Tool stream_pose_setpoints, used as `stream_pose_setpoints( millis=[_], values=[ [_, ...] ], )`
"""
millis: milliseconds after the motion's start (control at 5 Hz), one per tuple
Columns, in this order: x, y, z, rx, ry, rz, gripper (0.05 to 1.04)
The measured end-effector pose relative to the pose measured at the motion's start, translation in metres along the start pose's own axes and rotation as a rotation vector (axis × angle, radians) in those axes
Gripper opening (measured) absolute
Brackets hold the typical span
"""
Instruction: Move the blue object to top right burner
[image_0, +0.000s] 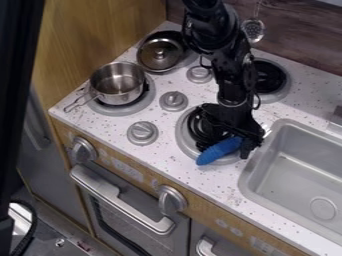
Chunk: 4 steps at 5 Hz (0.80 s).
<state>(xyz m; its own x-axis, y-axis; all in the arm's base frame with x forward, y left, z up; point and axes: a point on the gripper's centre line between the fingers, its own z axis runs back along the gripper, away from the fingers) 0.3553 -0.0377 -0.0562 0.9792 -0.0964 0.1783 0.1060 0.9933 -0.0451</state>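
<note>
1. Blue object (219, 151): left of the sink (246, 176), over the front edge of the near burner (183, 136).
2. Gripper (230, 145): left of the sink, at the blue object; cannot tell whether it grips.
3. Far left of the sink: 1 pot (119, 83), 1 lidded pan (159, 59).

"What's the pot (117, 83) made of?"
"Metal by the look of it, smooth and shiny, and the lid (157, 56) gleams too."
"And the bench (217, 194)?"
"Smooth, speckled like stone, with a soft sheen. The sink (287, 167) looks satiny."
"Any wood?"
"The side panel (100, 30) has a wood grain, and so does the back wall (307, 42)."
"The blue thing (219, 151)?"
"Ridged, fairly matt; I can't tell its material."
"The oven handle (127, 205)?"
"Smooth, silvery, a bit glossy."
</note>
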Motion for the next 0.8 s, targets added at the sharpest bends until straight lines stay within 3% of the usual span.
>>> stream_pose_setpoints(
  millis=[200,400,600,800],
  values=[
    [0.0021,-0.0009,-0.0059,-0.017,-0.001,-0.046,0.854],
    [0.0028,-0.0002,-0.0054,-0.019,-0.002,-0.091,0.554],
    [0.0061,-0.0041,-0.0056,-0.025,-0.003,-0.131,0.324],
    [0.0071,-0.0033,-0.0031,-0.021,0.024,-0.157,0.293]
  ],
)
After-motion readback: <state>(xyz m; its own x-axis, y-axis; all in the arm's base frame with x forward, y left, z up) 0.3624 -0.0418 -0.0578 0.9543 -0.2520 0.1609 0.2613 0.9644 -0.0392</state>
